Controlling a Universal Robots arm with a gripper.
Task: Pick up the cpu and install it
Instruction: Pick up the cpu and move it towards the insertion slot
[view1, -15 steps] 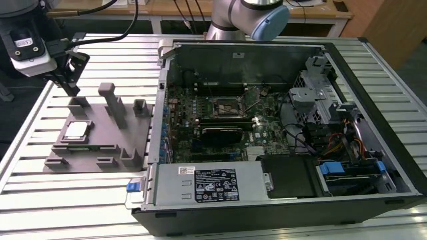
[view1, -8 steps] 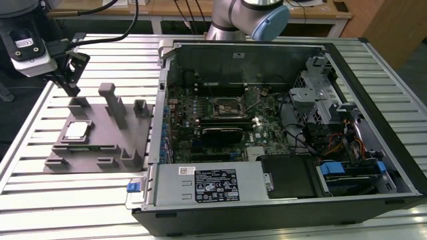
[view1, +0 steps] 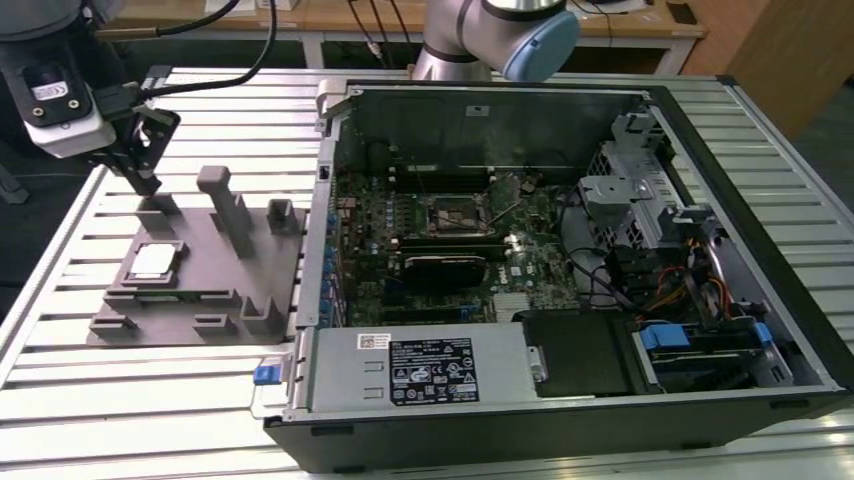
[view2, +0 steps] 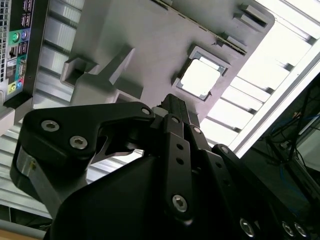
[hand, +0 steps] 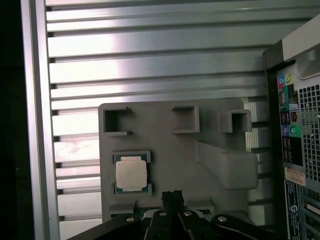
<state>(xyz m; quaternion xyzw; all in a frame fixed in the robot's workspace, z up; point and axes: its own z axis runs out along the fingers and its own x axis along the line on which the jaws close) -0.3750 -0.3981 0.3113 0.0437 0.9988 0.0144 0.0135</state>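
Observation:
The cpu (view1: 151, 262) is a small square chip with a silvery-white top, lying flat in a recess of the grey fixture (view1: 200, 300) at the exterior view's left. My gripper (view1: 146, 184) hangs above the fixture's far end, a short way beyond the cpu, with its dark fingers shut together and nothing between them. Both wrist views show the cpu (view2: 200, 79) (hand: 131, 173) in its recess, a little to one side of the gripper (view2: 172, 102) (hand: 172, 196). The dark metal-framed socket (view1: 454, 213) sits on the motherboard inside the open computer case (view1: 327, 180).
The fixture (hand: 165, 135) carries upright posts (view1: 223, 205) and a sloped block (hand: 227, 165) close to my gripper. The case stands right beside the fixture on a slatted aluminium table (view1: 160, 400), its port panel (hand: 292, 130) facing the fixture. Cables and drive bays fill the case's far side.

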